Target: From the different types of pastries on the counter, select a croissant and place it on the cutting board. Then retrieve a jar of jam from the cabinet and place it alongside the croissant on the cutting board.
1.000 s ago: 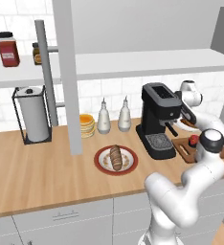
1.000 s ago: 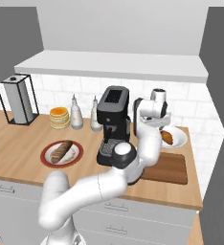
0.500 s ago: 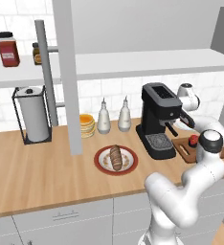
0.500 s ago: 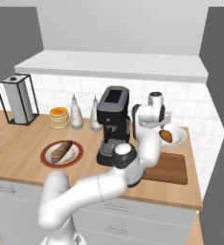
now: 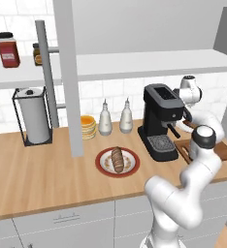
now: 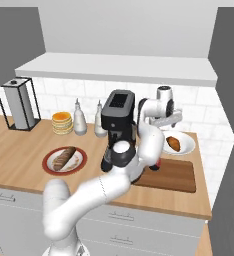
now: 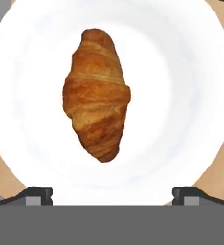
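Hovering right above the croissant [image 7: 97, 95] on its white plate [image 7: 190, 119], gripper [image 7: 112, 195] spread wide, grasping nothing, cutting board [image 6: 174, 175] alongside.

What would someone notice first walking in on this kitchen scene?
Probably the white robot arm reaching over the counter, its gripper open above a golden croissant on a white plate. Next, the black coffee machine in the middle, with a dark cutting board lying just in front of the plate.
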Controlling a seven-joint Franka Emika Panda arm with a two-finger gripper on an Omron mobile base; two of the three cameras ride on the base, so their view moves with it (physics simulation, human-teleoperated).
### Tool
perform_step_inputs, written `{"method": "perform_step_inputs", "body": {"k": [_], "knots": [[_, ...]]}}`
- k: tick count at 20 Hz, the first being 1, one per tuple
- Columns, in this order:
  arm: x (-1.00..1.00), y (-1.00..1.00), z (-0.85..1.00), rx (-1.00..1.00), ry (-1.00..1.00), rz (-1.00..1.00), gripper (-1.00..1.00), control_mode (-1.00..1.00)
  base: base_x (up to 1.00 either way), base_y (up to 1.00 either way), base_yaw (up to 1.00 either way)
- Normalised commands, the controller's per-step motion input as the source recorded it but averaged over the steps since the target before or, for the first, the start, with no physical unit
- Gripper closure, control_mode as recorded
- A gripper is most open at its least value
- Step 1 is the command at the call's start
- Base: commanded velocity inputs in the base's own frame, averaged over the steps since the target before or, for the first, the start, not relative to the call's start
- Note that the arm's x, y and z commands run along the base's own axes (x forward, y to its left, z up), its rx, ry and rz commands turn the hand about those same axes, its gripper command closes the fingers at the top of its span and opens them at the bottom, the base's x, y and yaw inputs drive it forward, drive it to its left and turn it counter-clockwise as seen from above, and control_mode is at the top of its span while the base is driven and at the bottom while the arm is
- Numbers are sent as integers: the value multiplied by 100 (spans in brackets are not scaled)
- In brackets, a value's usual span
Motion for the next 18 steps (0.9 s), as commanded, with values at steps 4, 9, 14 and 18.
{"method": "perform_step_inputs", "body": {"k": [4,9,14,18], "knots": [[-2,-33,33,0,22,6,-100,-100,0,0,0],[-9,-6,0,0,9,1,-100,-100,0,0,0],[-5,-24,5,0,0,0,-100,-100,0,0,0],[0,-35,0,4,0,0,-100,-100,0,0,0]]}}
